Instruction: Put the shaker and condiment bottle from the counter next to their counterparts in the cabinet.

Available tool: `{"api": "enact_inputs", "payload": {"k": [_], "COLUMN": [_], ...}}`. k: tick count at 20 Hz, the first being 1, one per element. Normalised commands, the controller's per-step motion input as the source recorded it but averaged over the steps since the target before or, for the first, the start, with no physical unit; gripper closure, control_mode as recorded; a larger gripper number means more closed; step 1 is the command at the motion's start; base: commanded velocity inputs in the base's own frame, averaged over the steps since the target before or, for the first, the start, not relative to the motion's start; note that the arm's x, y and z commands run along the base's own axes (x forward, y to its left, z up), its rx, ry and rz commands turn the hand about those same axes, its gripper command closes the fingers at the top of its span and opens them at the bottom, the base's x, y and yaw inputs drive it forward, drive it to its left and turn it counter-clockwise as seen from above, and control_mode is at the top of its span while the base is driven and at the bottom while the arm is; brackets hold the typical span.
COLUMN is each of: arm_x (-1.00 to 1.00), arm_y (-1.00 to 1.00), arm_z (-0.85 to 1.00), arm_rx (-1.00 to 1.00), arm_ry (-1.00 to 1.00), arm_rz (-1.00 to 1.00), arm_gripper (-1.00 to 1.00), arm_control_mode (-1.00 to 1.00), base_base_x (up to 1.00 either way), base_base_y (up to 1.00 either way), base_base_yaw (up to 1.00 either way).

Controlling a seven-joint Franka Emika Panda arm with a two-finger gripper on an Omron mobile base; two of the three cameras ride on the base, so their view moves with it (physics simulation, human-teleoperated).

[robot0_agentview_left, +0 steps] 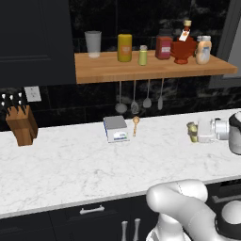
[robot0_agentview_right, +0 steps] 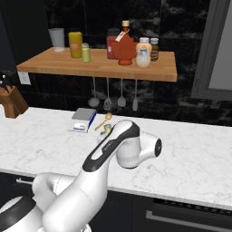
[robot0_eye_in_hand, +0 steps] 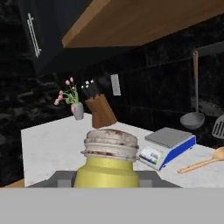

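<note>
Olive-yellow cylindrical shaker with a grey-brown ribbed cap sits closest in the hand view, upright between the jaws, which are hidden low behind it; whether they press on it I cannot tell. In the left base view the same shaker stands on the white marbled bench, touching the front of the white hand.

Left to right on the bench: one brown wooden knife block with several dark handles, one small grey-and-blue kitchen scale, one wooden spoon just beside it, then the shaker. A little grey vase of pink flowers stands far back in the hand view.

Above, the long warm-brown plank shelf carries, left to right, one grey tumbler, one tall yellow canister, one pale lime-green shaker with a silver cap, one boxy red jar, one squat dark-red condiment bottle with a tan cork cap and white neck label, and one cream jar; the right base view shows one more dark jar behind it. What the containers hold is not visible. Four utensils hang beneath the shelf, too small to name surely.
</note>
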Motion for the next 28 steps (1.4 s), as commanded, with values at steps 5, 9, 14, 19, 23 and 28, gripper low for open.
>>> {"api": "enact_inputs", "payload": {"k": [5,9,14,19,23,28], "arm_x": [-0.21,-0.07,-0.11,-0.01,-0.05,-0.2], "arm_y": [0.12,0.43,0.44,0.24,0.01,0.28], "arm_z": [0.63,0.74,0.79,0.89,0.8,0.02], "arm_rx": [0.02,0.0,0.0,0.04,0.11,-0.01], "arm_ry": [-0.26,-0.18,-0.16,-0.06,-0.01,-0.03], "arm_rz": [0.0,0.0,0.0,0.0,0.0,0.09], "arm_gripper": [1.0,1.0,1.0,1.0,1.0,1.0], "arm_control_mode": [-1.0,-1.0,-1.0,-1.0,-1.0,-1.0], "base_base_x": [0.0,0.0,0.0,0.0,0.0,0.0], "base_base_y": [0.0,0.0,0.0,0.0,0.0,0.0], "base_base_yaw": [0.0,0.0,0.0,0.0,0.0,0.0]}}
